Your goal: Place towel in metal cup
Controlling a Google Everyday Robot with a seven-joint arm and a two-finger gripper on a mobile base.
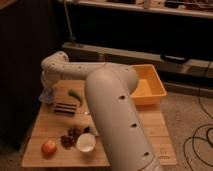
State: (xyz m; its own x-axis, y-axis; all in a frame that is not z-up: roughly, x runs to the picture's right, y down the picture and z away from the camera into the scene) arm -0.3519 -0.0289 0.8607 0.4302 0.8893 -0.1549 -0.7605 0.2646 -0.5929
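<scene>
My gripper (49, 84) is at the far left corner of the wooden table (45, 125), at the end of the big white arm that crosses the view. A pale blue-grey towel (47, 95) hangs from it, just above the table's left edge. I cannot make out a metal cup; it may be hidden behind the arm. A white cup (86, 142) stands near the front of the table.
On the table are a green vegetable (75, 94), a dark striped packet (64, 108), dark grapes (69, 138) and an apple (48, 147). A yellow bin (149, 85) sits at the back right. Cables lie on the floor (197, 135) at the right.
</scene>
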